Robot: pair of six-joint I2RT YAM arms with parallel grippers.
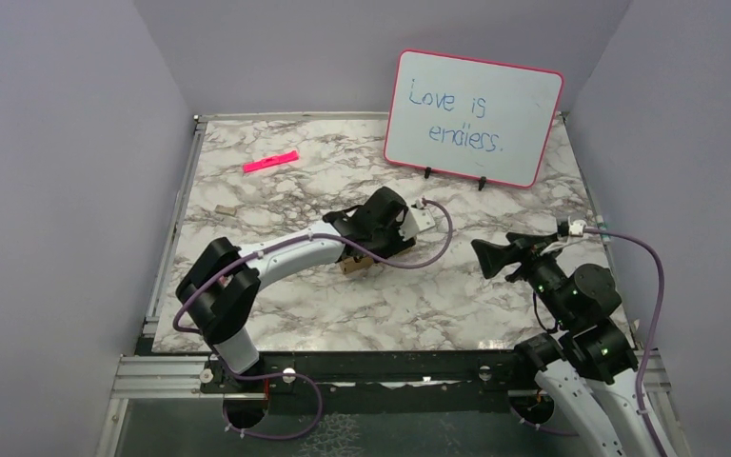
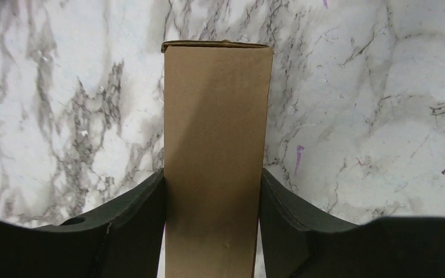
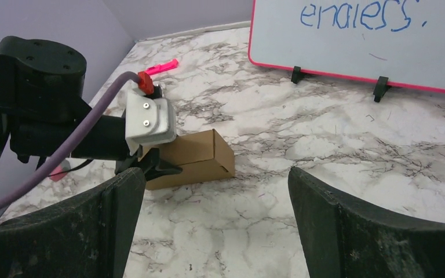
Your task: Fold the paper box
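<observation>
The paper box [image 3: 200,156] is a small closed brown carton lying on the marble table. In the left wrist view the paper box [image 2: 215,150] fills the gap between the black fingers, which press on both its long sides. My left gripper [image 1: 373,249] is shut on it near the table's middle; in the top view only a brown corner of the paper box [image 1: 354,266] shows under the gripper. My right gripper [image 1: 497,257] is open and empty, hovering to the right of the box and apart from it, facing it.
A pink-rimmed whiteboard [image 1: 473,116] stands at the back right on two black feet. A slim pink marker [image 1: 270,161] lies at the back left. Purple cables loop from both wrists. Grey walls close in the table on three sides.
</observation>
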